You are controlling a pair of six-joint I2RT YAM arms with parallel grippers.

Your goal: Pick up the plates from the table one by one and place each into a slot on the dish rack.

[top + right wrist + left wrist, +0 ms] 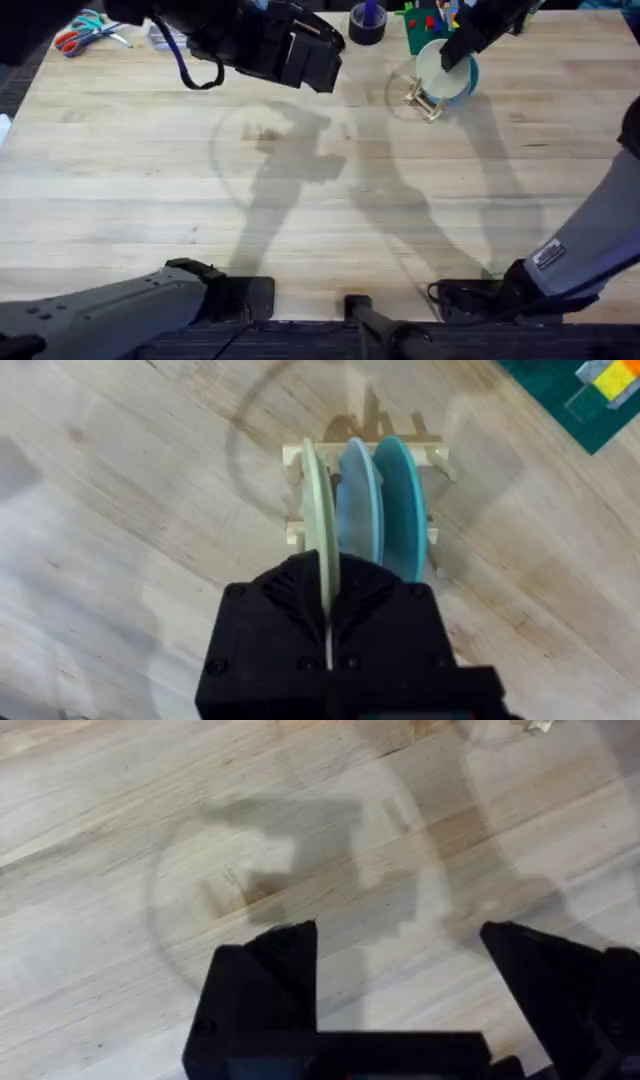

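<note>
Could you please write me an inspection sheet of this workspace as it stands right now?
Surface: the light wooden table bears faint ring marks and arm shadows.
Job's things: the dish rack holds three upright plates: a cream plate, a pale blue plate and a deeper blue plate.
Clutter: scissors, a dark tape roll and a green brick board along the far edge.
Grippers: the right gripper has its jaws shut on the cream plate's rim; the left gripper hovers with jaws open above bare wood.
Cables: a blue cable loops off the left arm.
Surroundings: nothing seen.
</note>
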